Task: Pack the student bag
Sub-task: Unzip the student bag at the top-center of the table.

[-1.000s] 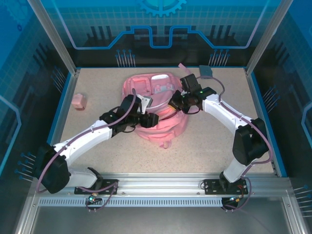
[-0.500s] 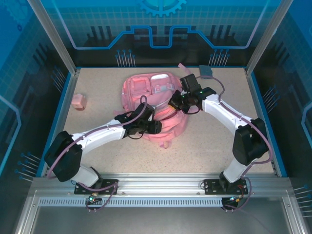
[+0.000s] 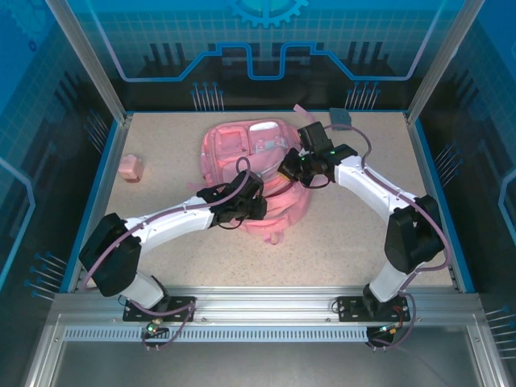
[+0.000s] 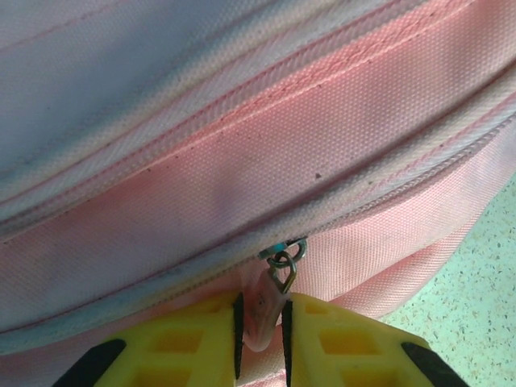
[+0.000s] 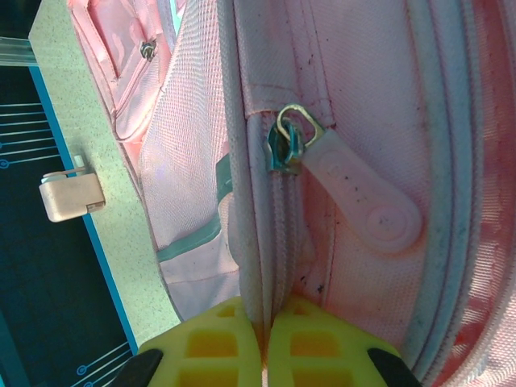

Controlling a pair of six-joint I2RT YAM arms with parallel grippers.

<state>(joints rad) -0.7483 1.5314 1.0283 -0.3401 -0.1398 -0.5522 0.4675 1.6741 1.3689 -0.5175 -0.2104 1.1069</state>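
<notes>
The student bag (image 3: 242,149), pink with pale zip trim, lies at the middle of the table. My left gripper (image 3: 256,205) is at the bag's near edge. In the left wrist view its yellow fingers (image 4: 201,339) are closing on the pink zip pull (image 4: 262,310), which hangs from a metal slider (image 4: 284,256) on the bag (image 4: 242,161). My right gripper (image 3: 287,171) is at the bag's right side. In the right wrist view it (image 5: 264,334) is shut on the pale zip trim (image 5: 270,266), just below another slider (image 5: 286,145) with a rubber pull (image 5: 363,205).
A small pink block (image 3: 131,168) stands near the table's left edge, well apart from the bag. A grey object (image 3: 343,118) lies at the back right edge. Bare tabletop (image 3: 363,242) stretches in front of the bag and to its right.
My left arm has moved down to the bag's near edge, and its jaws are closing onto the zip pull. The right arm has held still on the trim.
</notes>
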